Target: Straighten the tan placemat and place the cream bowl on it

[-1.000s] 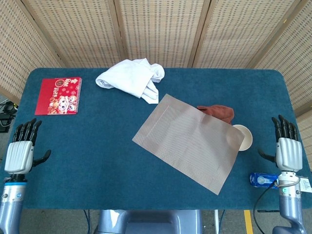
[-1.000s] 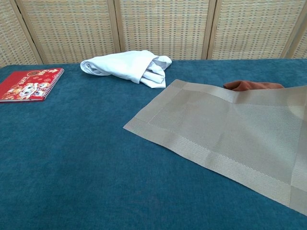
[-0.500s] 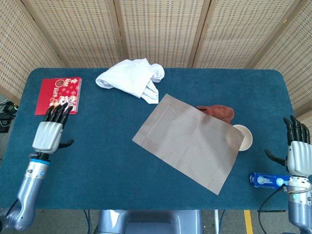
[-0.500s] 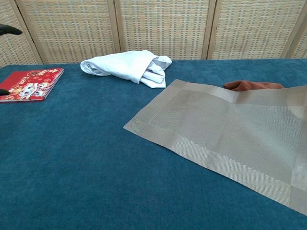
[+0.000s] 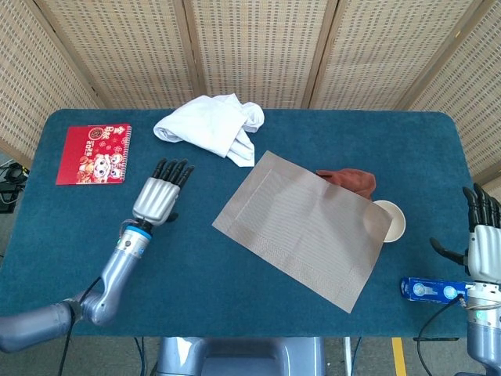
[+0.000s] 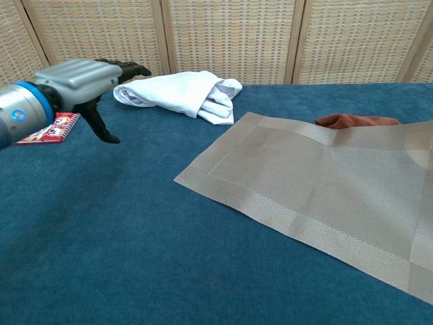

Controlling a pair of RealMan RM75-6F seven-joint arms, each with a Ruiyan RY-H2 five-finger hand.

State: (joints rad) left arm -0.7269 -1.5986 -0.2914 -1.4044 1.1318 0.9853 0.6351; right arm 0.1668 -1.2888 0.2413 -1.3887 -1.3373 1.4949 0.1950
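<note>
The skewed placemat (image 5: 306, 227) lies right of desk centre, its 3 o'clock corner overlapping the bowl (image 5: 392, 220), while the left hand (image 5: 159, 199) at 9 o'clock and the right hand (image 5: 482, 244) at the right edge both hover empty, fingers apart.

Left hand (image 5: 159, 197), silver-backed with black fingers (image 5: 174, 169), is held out flat over the table, fingers straight, slightly apart, pointing away from the robot, holding nothing. Chest view shows the same hand (image 6: 86, 76) raised clear of the surface, thumb hanging down below the palm. Its grey forearm (image 5: 113, 272) with a blue wrist ring runs back toward the lower left corner. Right hand (image 5: 484, 245) stands at the far right edge, upright, black fingers pointing up and a little apart, thumb out to the side, empty; only head view shows it.
</note>
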